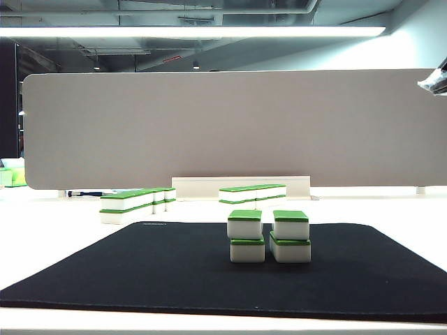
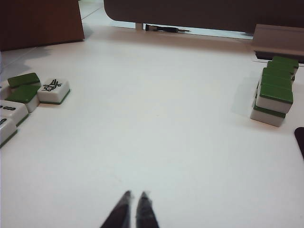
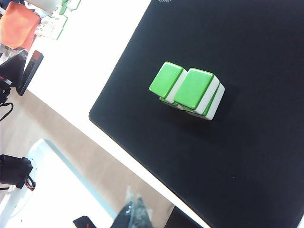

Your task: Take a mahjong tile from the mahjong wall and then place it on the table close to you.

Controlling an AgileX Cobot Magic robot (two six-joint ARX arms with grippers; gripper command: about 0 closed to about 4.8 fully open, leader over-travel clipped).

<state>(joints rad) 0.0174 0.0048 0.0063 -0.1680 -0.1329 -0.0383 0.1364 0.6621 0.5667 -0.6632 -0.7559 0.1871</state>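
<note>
White table (image 1: 56,230), black mat (image 1: 140,272), grey partition (image 1: 209,125) behind; mahjong wall (image 1: 269,236) on the mat right of centre: four tiles, two stacks of two, green tops up, long axes running away from the camera. Left gripper (image 2: 134,200) closed, empty, low over bare table; right gripper (image 3: 134,205) closed, empty, above the mat's near edge.

Mahjong wall (image 1: 269,236) glossy plastic; mat (image 1: 174,269) matt black cloth; table (image 2: 156,123) smooth white.

Black engraved figure, not readable, on one face-up tile (image 2: 53,90) lying on the table (image 2: 156,118). Small pale print at the black mat (image 3: 228,156) edge, too small to read.
</note>
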